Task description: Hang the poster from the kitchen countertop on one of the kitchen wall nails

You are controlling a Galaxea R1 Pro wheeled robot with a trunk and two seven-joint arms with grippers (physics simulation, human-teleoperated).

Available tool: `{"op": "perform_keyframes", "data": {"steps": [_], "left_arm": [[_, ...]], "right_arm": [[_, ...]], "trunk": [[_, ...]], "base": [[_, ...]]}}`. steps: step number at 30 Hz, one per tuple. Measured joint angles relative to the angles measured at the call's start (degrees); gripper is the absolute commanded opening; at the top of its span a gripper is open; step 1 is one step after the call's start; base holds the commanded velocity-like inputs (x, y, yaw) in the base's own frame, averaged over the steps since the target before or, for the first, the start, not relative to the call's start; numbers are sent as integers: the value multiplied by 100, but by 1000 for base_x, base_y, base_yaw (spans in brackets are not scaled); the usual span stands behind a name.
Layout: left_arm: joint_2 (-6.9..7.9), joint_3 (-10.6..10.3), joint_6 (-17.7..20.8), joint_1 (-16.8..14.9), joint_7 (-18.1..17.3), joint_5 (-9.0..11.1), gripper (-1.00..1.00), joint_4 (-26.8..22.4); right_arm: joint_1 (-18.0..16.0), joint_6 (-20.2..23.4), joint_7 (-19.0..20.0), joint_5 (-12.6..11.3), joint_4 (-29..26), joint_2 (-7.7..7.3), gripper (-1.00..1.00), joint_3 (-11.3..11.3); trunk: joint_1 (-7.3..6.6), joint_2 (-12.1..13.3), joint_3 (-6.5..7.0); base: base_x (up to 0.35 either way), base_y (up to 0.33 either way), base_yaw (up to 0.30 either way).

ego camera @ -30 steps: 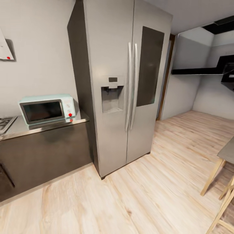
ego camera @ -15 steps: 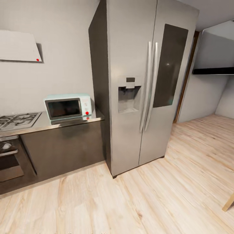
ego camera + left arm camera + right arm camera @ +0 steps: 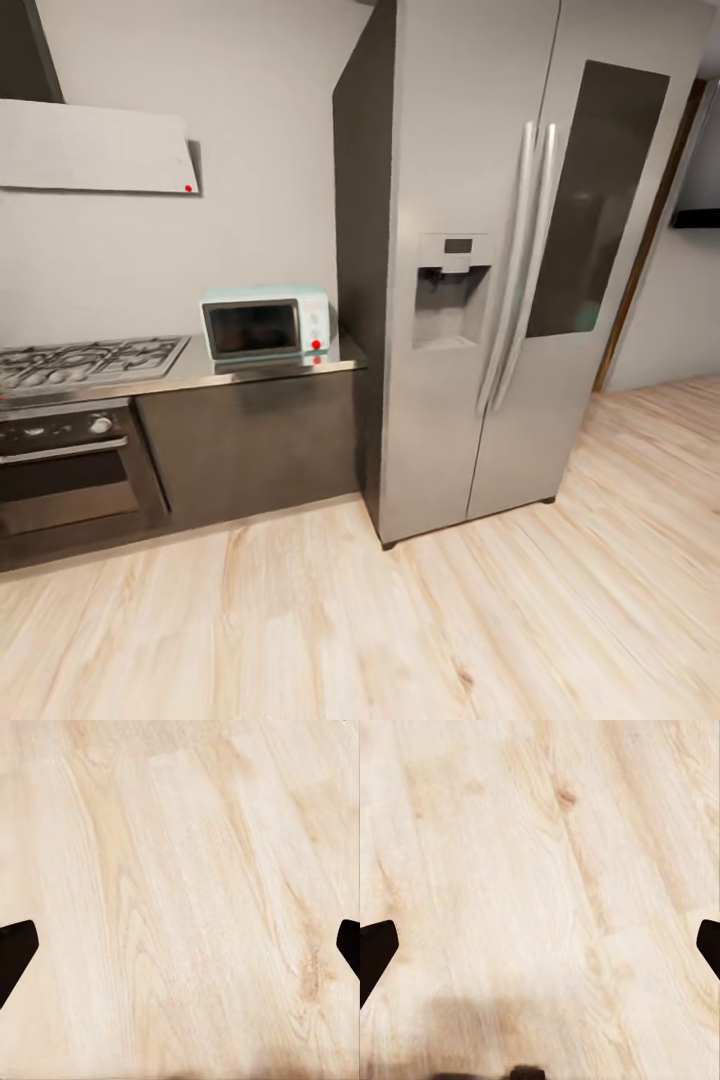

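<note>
Both sets of jaws hang spread wide over bare wood floor (image 3: 180, 900), holding nothing. Ahead stand a fridge (image 3: 500, 270), a microwave (image 3: 265, 323) on the counter (image 3: 250, 368), a hob (image 3: 80, 362).

All I can see of my own body is fingertips and a dark blurry piece at the bottom edge of the right wrist view. On the left pincer (image 3: 180, 949), two flat black fingertips (image 3: 15, 949) poke in from opposite edges of the wrist camera, each a blunt wedge with angled corners, matte and unmarked. The right pincer (image 3: 540, 949) looks identical: two plain black wedge tips (image 3: 375, 949), no screws, cables or markings visible.
</note>
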Motion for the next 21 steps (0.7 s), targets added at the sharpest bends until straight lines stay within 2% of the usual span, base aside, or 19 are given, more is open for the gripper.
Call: {"op": "perform_keyframes", "data": {"steps": [21], "left_arm": [[-4, 0, -3, 0, -3, -1, 100, 0]], "right_arm": [[0, 0, 0, 0, 0, 0, 100, 0]], "trunk": [[0, 0, 0]], "base": [[0, 0, 297]]}}
